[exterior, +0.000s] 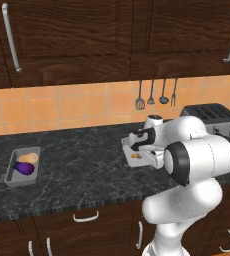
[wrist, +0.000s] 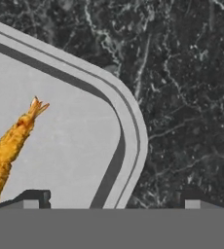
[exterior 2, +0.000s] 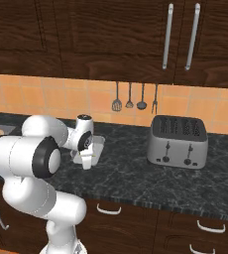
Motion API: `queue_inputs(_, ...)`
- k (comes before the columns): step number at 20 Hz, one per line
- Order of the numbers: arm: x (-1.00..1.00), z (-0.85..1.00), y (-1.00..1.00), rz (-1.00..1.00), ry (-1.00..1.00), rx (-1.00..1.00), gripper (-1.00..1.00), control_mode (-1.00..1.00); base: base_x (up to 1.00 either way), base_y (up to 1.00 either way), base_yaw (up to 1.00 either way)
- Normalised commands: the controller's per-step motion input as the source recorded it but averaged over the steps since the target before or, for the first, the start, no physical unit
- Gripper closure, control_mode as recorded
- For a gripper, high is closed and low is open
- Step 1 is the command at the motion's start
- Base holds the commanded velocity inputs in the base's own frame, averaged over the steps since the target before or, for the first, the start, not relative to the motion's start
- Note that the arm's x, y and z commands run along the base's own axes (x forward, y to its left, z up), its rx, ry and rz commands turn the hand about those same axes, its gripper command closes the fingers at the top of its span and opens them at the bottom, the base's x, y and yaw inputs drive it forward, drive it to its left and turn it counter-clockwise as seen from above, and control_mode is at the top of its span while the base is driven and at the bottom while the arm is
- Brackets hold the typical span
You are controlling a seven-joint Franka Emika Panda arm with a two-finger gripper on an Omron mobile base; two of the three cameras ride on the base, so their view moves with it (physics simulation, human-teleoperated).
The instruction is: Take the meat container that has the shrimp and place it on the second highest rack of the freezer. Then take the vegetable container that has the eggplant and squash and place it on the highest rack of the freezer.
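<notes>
End effector (wrist: 113, 203) (jaws wide) straddles the meat container (wrist: 128, 126) rim.

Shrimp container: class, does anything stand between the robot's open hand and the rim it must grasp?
Nothing visible does. In the hand view the hand straddles the shrimp container rim, one fingertip over the tray near the shrimp, the other over bare counter.

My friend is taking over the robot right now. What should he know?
Pincer: open, holding nothing, low over the rim of the shrimp container; one fingertip sits inside the rim, the other outside.
Shrimp lies in that container on the counter.
Eggplant and squash sit in the vegetable container, further left on the counter.
Done: nothing moved yet.
Left: both containers go onto the freezer racks.
</notes>
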Motion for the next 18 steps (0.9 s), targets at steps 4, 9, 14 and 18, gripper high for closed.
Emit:
queue_inputs(4,0.0,0.0,0.0,0.0,0.0,0.0,-1.0,-1.0,0.0,0.0,0.0)
queue_inputs(9,0.0,0.0,0.0,0.0,0.0,0.0,1.0,-1.0,0.0,0.0,0.0)
queue_inputs(14,0.0,0.0,0.0,0.0,0.0,0.0,1.0,-1.0,0.0,0.0,0.0)
queue_inputs(18,0.0,0.0,0.0,0.0,0.0,0.0,1.0,-1.0,0.0,0.0,0.0)
